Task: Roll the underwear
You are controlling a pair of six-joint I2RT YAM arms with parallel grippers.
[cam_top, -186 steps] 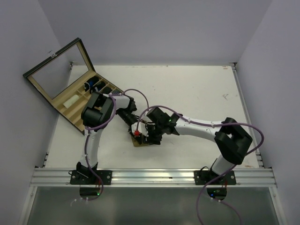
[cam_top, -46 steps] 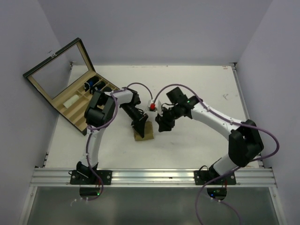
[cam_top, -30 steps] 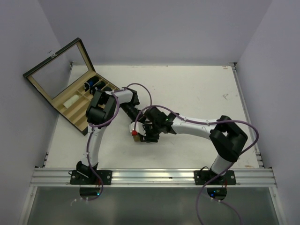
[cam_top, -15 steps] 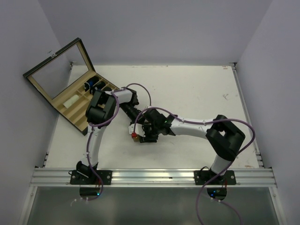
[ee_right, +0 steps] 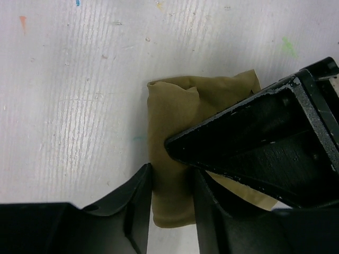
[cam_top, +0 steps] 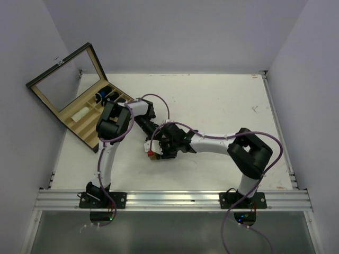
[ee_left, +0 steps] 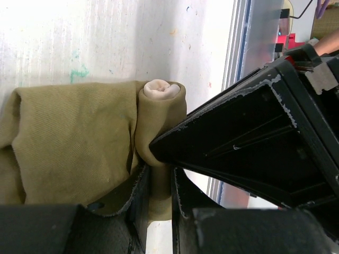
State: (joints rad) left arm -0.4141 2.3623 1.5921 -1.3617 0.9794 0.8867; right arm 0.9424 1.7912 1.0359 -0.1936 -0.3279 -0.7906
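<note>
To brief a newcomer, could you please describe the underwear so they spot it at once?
On the white table, look right of the wooden box, where the left gripper and right gripper meet. The underwear is the cloth both pinch, the only olive thing, one edge rolled into a tube.

Left claw [ee_left: 158,184] pinches the rolled olive underwear [ee_left: 74,140]

I am looking at a flat white counter [cam_top: 222,106], closed in by plain pale lavender walls [cam_top: 175,32] at the back and on both sides. Up close its surface is streaked and carries small green, orange and blue paint flecks [ee_right: 288,46]. A silver aluminium rail [cam_top: 175,198] runs along the near edge, with a grey glassy panel [cam_top: 169,233] below it. The light is soft and even.
</note>
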